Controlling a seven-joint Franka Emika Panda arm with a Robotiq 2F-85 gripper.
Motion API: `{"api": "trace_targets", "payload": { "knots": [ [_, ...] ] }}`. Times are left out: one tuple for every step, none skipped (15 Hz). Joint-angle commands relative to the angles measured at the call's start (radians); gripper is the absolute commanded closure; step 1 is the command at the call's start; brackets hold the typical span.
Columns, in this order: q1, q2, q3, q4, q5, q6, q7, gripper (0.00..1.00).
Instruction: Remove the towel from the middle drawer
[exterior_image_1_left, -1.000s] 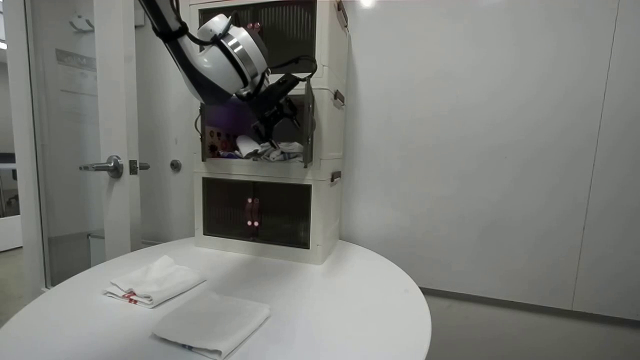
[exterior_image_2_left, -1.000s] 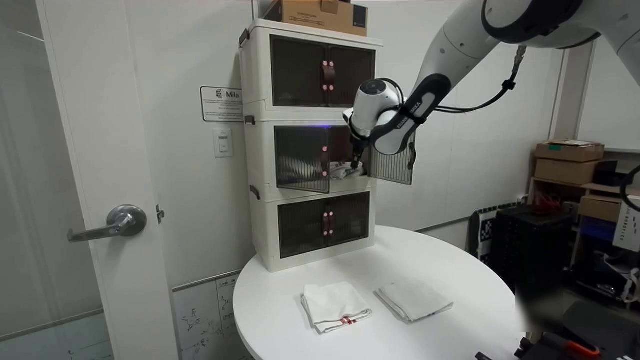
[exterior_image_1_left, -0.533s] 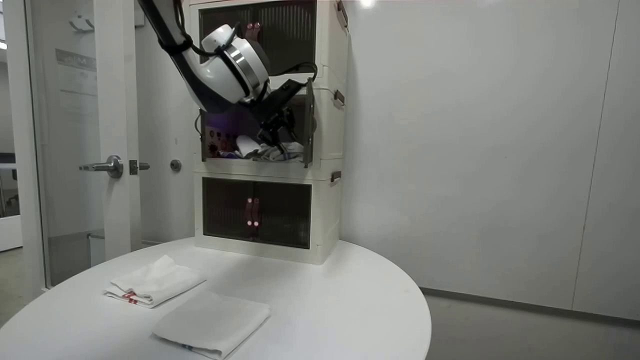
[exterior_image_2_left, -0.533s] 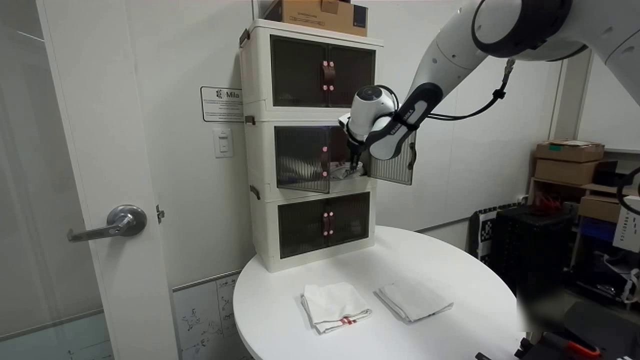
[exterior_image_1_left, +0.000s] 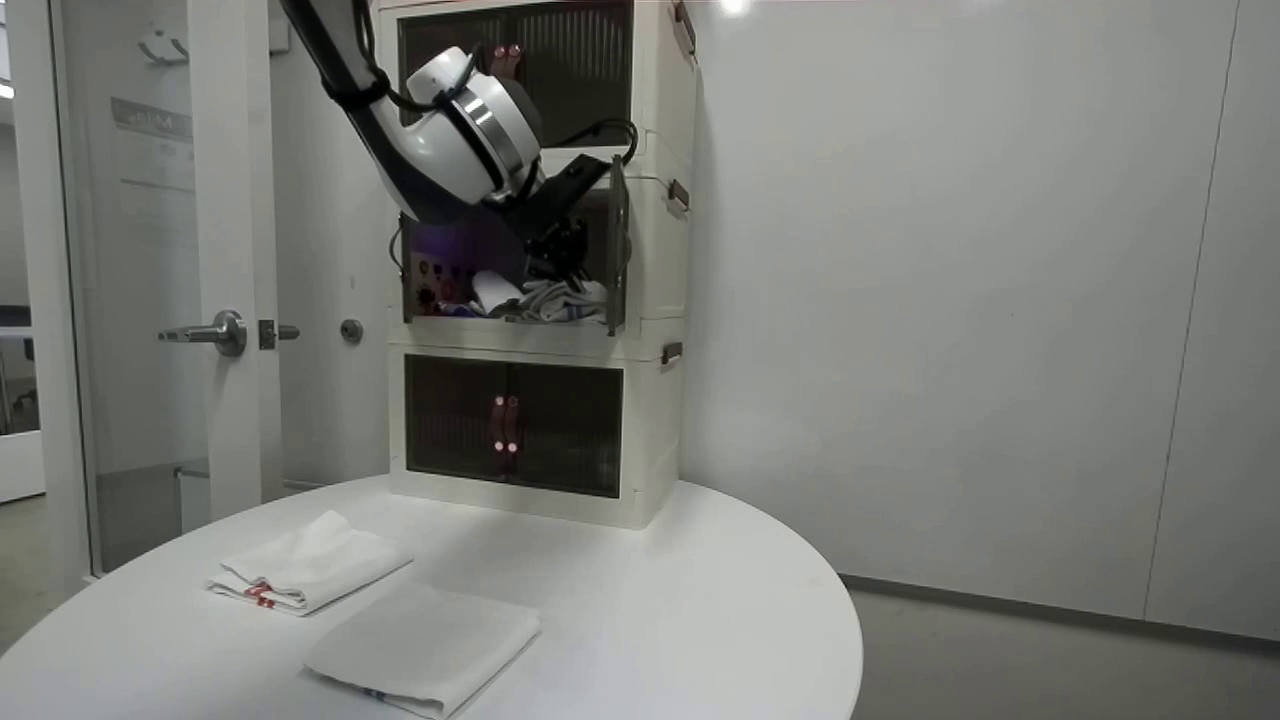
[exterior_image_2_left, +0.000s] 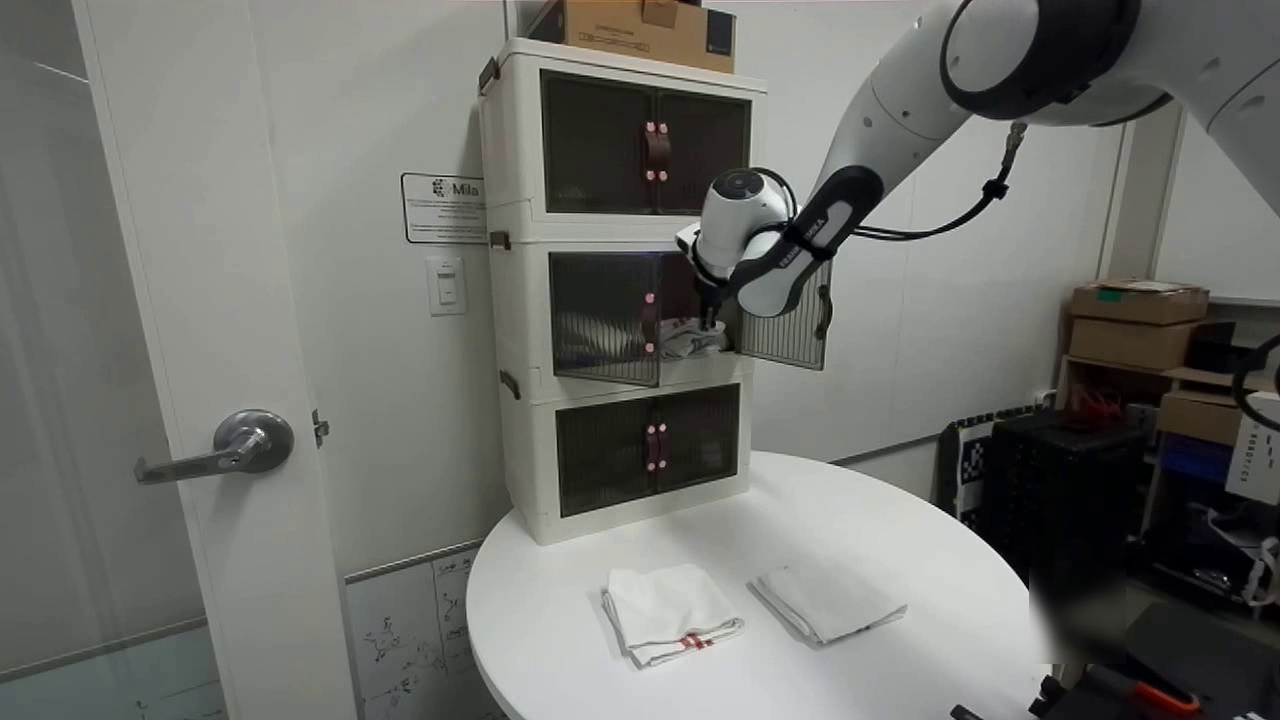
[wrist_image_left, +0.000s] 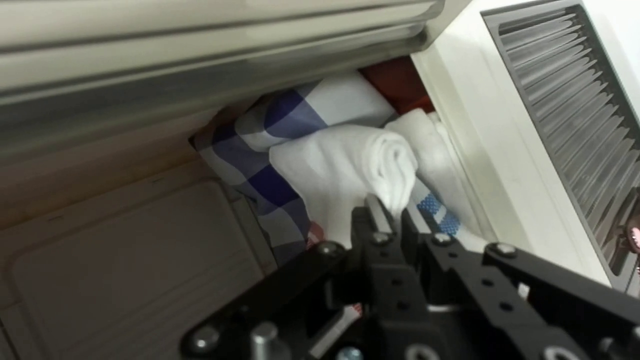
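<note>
Where the wrist view begins at the left, a pale panel (wrist_image_left: 135, 270) fills the lower corner, and beyond it a checked cloth (wrist_image_left: 272, 185) lies bunched against the towel (wrist_image_left: 330, 165). Next comes the towel itself, white and thickly folded, with a scrap of red by its lower left edge and its layers coiled at the right end; it is inside the middle drawer (wrist_image_left: 495, 165), hemmed in by its neighbours. I judge it light, soft and limp, neither fragile nor slippery, so a firm squeeze should do no harm, but it may unfold when lifted and drag the checked cloth along by friction. At its right end stands the gripper (wrist_image_left: 398, 215), its fingers nearly together, only a narrow gap between them, with a fold of white filling that gap; I take it to be pinching the towel, though how deep the bite goes is hidden. In both exterior views the gripper is down inside the opening. That coiled end seems the best place to take hold, since many layers gather there; a shallow nip may catch one layer and let the rest slide out. Just right of the fingers lies a blue-marked cloth (wrist_image_left: 442, 212), close enough that it could be snagged too. Farthest right, past the drawer's pale rim, is a ribbed door (wrist_image_left: 580, 110); a slow, straight pull, kept clear of door edges, would suit so floppy a load
</note>
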Motion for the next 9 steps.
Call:
{"api": "trace_targets", "payload": {
  "knots": [
    [0.01, -0.049, -0.008, -0.034, 0.031, -0.01, -0.015, 0.94],
    [0.011, -0.064, -0.008, -0.048, 0.033, -0.009, -0.009, 0.94],
    [0.022, -0.086, -0.019, -0.065, 0.024, -0.008, 0.01, 0.94],
    [0.019, -0.106, -0.014, -0.078, -0.007, -0.013, 0.04, 0.94],
    [0.038, -0.141, -0.034, -0.103, -0.033, -0.016, 0.076, 0.94],
    [0.048, -0.165, -0.043, -0.119, -0.05, -0.02, 0.097, 0.94],
    [0.065, -0.203, -0.057, -0.145, -0.075, -0.033, 0.126, 0.95],
    [0.074, -0.231, -0.06, -0.166, -0.089, -0.05, 0.137, 0.94],
    [0.071, -0.276, -0.038, -0.206, -0.067, -0.104, 0.109, 0.94]
  ]
}}
